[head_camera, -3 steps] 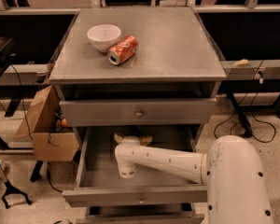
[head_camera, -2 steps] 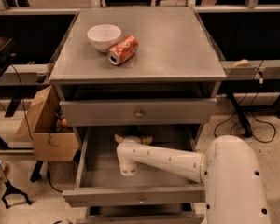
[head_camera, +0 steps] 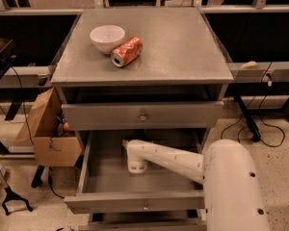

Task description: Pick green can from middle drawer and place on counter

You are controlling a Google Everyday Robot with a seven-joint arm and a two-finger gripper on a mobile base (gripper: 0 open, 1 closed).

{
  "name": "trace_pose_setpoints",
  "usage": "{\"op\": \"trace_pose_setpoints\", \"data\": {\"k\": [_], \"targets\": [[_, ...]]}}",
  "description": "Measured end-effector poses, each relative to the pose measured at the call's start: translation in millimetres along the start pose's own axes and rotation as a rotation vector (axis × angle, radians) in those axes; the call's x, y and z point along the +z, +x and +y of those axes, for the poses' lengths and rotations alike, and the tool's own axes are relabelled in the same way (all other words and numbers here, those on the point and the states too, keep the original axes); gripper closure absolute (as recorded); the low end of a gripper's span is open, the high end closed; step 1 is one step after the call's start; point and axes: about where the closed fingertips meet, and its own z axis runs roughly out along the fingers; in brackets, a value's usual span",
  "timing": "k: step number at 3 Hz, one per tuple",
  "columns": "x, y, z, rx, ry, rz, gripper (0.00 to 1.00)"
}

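Green can cannot be seen right now. It should be in the middle drawer (head_camera: 94,179), which is pulled open, but the bit of drawer floor that shows has no can on it. If the can is there, it is hidden under the arm (head_camera: 168,155) or under the gripper (head_camera: 137,167). The gripper is down inside the drawer, near the middle, pointing at the floor. It is still mostly open and is closing, though its tip is hidden.

A drink can like this is probably light. Its sides are thin metal, smooth and a bit slippery, and they would dent if squeezed too hard. It is round, so it could roll if it lies on its side. The best place to hold it would be around the middle of its body, firmly but gently, not at the top rim.

The counter (head_camera: 183,47) has room on its right side. A white bowl (head_camera: 107,36) and an orange can (head_camera: 126,51), lying on its side, sit close together at the back left. The green can would be safest set down well apart from them.
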Motion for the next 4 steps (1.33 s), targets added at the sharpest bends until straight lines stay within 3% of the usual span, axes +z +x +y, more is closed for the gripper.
{"op": "trace_pose_setpoints", "data": {"k": [3,4], "targets": [[-1,-2,-3,0.004,0.001,0.015,0.88],[-18,0,-12,0.0,-0.023,0.002,1.0]]}}
